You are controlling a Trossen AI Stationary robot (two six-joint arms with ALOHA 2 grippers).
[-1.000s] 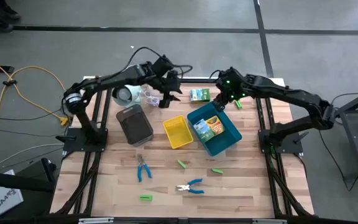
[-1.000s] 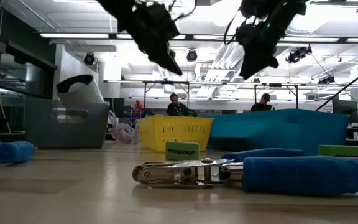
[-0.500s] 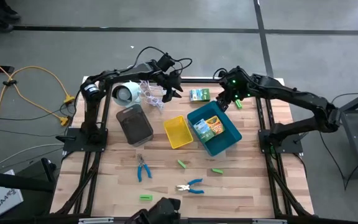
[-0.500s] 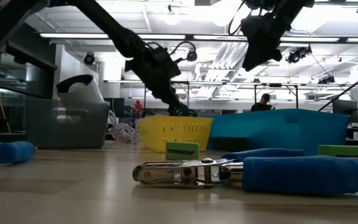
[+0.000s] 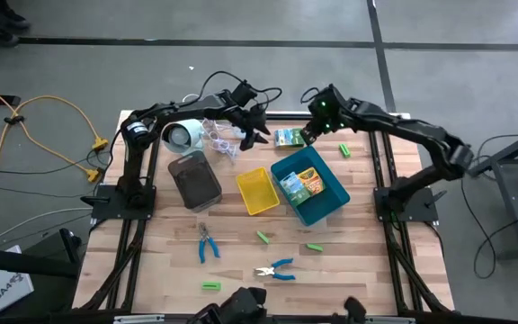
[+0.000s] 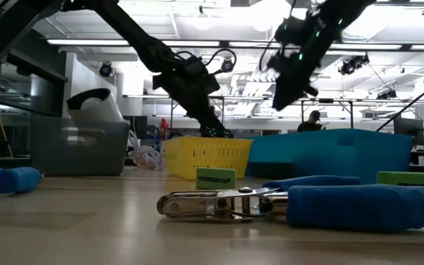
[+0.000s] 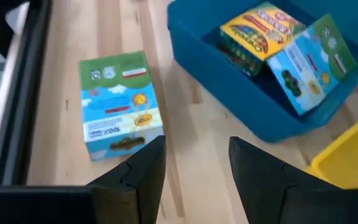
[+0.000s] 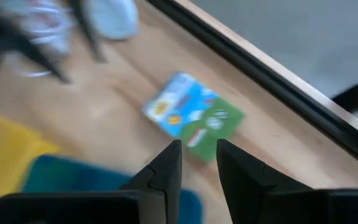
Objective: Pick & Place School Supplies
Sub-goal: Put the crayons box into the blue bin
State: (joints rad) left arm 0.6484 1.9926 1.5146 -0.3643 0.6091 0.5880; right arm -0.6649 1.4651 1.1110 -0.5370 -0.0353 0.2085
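Bare wood rings the green box (image 5: 288, 137) near the table's far edge — left gripper (image 5: 255, 135) and right gripper (image 5: 309, 132) flank it, parted, empty.

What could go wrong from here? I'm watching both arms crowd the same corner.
Both grippers, the left gripper and the right gripper, flank the green box lying on the table; if both go for it, they may collide. The box lies close to the blue tray, so a finger could catch the tray wall. The left arm also passes over the white cord and might snag it.
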